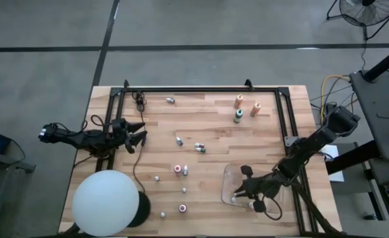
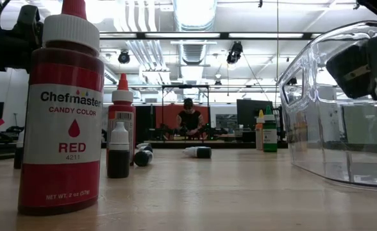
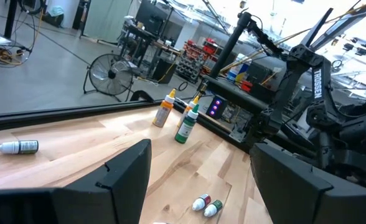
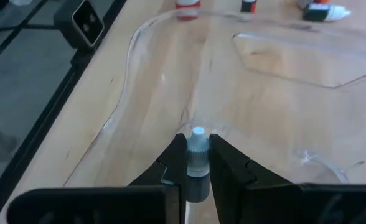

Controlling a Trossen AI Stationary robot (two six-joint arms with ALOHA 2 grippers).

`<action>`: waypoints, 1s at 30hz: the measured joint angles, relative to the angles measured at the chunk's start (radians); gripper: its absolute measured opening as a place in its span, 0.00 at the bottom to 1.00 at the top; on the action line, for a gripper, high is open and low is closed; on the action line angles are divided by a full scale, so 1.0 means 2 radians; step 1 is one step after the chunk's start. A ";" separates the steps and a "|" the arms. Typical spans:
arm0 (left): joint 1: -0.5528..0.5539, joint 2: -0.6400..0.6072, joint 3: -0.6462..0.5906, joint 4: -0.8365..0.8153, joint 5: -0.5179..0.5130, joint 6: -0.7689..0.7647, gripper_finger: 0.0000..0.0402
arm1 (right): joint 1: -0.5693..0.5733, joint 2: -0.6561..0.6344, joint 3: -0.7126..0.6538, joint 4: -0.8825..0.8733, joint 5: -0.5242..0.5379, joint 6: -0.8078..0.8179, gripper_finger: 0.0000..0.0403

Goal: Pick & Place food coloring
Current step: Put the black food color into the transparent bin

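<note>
Small food coloring bottles lie and stand scattered over the wooden table (image 1: pixel 208 132). Some are near the middle (image 1: pixel 199 147), and three taller ones stand at the far right (image 1: pixel 239 101). My right gripper (image 1: pixel 237 194) (image 4: pixel 197 142) is over the clear tray (image 1: pixel 225 177) (image 4: pixel 133 43) near the table's front right. It is shut on a tiny grey bottle with a pale cap (image 4: pixel 198 149). My left gripper (image 1: pixel 138 135) (image 3: pixel 198 155) waits open at the table's left side and holds nothing. My right gripper pinches the tiny bottle between its two fingers (image 4: pixel 228 163), on the cap just above the body. Only the cap's tip sticks out past the fingertips. The fingers slant down from the table's right, along the bottle. I cannot tell whether the bottle touches the tray's floor.
A big white ball (image 1: pixel 105 201) sits at the front left corner. A black frame (image 1: pixel 201 89) runs along the far edge and sides. A large red bottle (image 2: pixel 60 115) stands close to the low camera, with smaller ones (image 2: pixel 119 128) behind it. The tray's wall (image 2: pixel 317 96) rises at the right.
</note>
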 joint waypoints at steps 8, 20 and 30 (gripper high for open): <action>0.000 0.000 0.000 0.000 0.000 0.000 0.61 | -0.002 0.025 0.000 0.022 -0.030 -0.002 0.09; 0.000 0.000 0.000 0.000 0.000 0.000 0.61 | -0.002 0.036 0.000 0.036 -0.038 0.002 0.10; 0.000 0.000 0.000 0.000 0.000 0.000 0.61 | -0.002 0.037 -0.008 0.036 -0.038 0.019 0.10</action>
